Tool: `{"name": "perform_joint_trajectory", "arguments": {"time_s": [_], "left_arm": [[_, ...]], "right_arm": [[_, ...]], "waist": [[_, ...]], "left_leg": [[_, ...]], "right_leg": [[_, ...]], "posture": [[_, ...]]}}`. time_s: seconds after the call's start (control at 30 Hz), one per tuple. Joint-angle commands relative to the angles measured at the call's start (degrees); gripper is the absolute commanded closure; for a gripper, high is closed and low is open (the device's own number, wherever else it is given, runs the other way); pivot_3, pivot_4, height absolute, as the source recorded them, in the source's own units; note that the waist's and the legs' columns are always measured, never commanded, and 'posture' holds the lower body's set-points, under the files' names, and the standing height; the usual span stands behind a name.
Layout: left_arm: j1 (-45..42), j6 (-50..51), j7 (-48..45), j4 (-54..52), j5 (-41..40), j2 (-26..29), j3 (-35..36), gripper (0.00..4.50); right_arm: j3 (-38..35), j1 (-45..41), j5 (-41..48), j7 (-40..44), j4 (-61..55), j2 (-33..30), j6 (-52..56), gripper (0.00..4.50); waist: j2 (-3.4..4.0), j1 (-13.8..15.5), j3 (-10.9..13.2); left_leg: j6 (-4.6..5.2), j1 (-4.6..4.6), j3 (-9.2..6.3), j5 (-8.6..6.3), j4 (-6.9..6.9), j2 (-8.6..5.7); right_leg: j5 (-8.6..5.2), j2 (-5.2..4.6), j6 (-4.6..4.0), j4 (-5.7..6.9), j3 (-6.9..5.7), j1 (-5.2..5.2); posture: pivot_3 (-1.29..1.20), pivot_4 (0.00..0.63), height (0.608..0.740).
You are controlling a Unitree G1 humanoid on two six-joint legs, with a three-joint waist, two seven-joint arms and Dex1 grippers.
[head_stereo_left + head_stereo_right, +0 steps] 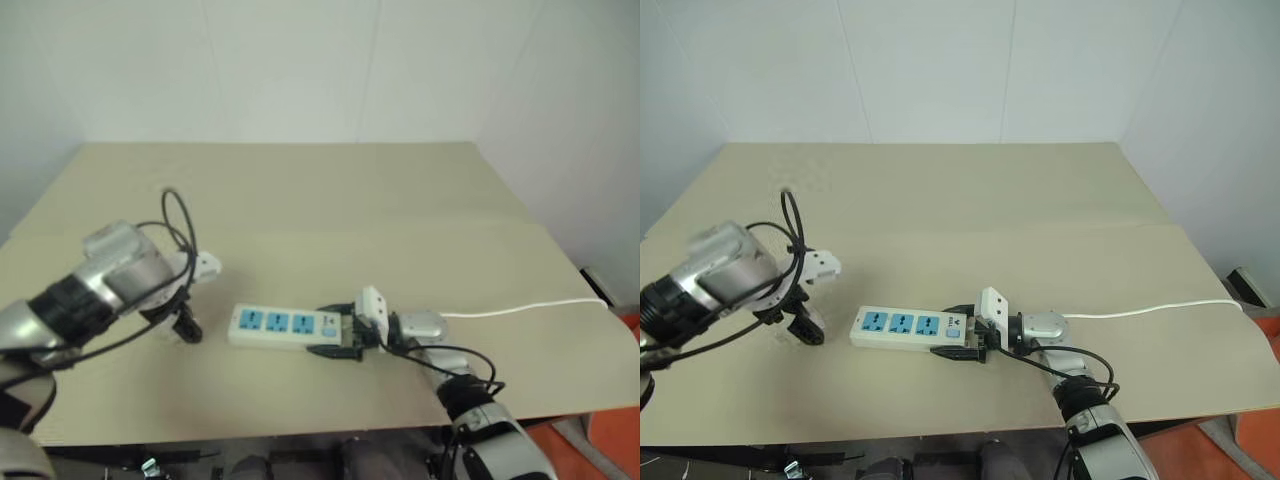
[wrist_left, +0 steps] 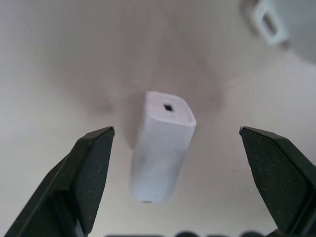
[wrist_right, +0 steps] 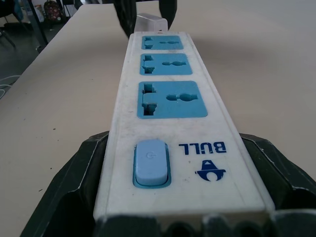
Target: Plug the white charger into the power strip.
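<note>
The power strip (image 1: 275,325) lies flat on the tan table, its three blue socket faces up. My right gripper (image 1: 335,338) is shut on its switch end, one finger (image 3: 84,168) on each long side. The white charger (image 2: 163,148) stands on the table just past the strip's other end, its small port facing up. It also shows beyond the last socket in the right wrist view, white charger (image 3: 149,20). My left gripper (image 2: 176,130) hangs pointing down over it, open. Both fingers stand well clear of the charger's sides.
The strip's thin white cord (image 1: 520,308) runs from behind my right gripper to the table's right edge. The table (image 1: 330,210) stretches wide behind the strip to a white wall. Its front edge is close below the strip.
</note>
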Motion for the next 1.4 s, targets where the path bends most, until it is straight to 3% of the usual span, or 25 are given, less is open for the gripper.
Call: {"name": "perform_joint_trajectory", "arguments": {"time_s": [0.03,0.37,0.83,1.4], "left_arm": [[-4.18,-1.67,-1.63,2.67,0.23,0.25,-3.82,0.06],[-9.03,-15.75,-9.89,10.83,6.69,-1.01,-13.03,0.06],[-7.96,-21.90,-11.64,8.08,4.42,-0.69,-13.46,0.06],[-2.69,-24.70,-11.63,5.87,8.42,-0.23,-10.85,0.06]], "right_arm": [[0.81,0.08,0.00,0.33,0.39,0.53,0.51,1.08],[0.65,-0.36,0.21,0.85,0.15,0.02,1.17,1.08],[0.65,1.14,0.38,0.04,-2.45,-0.29,2.80,1.08],[0.79,2.00,0.34,-0.58,-4.21,-0.61,4.17,1.08]], "waist": [[0.00,-0.07,0.00],[0.00,0.04,0.00],[0.00,0.06,0.00],[0.00,0.23,0.00]], "left_leg": [[0.00,0.01,0.00,0.00,0.00,0.01],[0.00,-0.01,0.00,0.00,0.00,0.01],[0.00,-0.05,0.00,0.00,0.01,0.01],[0.01,-0.07,-0.01,0.00,0.02,0.01]], "right_leg": [[0.00,0.01,0.00,0.00,0.01,0.00],[0.00,0.03,-0.01,0.00,0.01,-0.01],[0.00,0.03,0.00,-0.02,0.02,-0.02],[-0.01,0.02,0.00,-0.03,0.00,-0.02]], "posture": [[0.00,0.150,0.740],[0.00,0.150,0.740],[0.00,0.150,0.740],[0.00,0.150,0.740]]}}
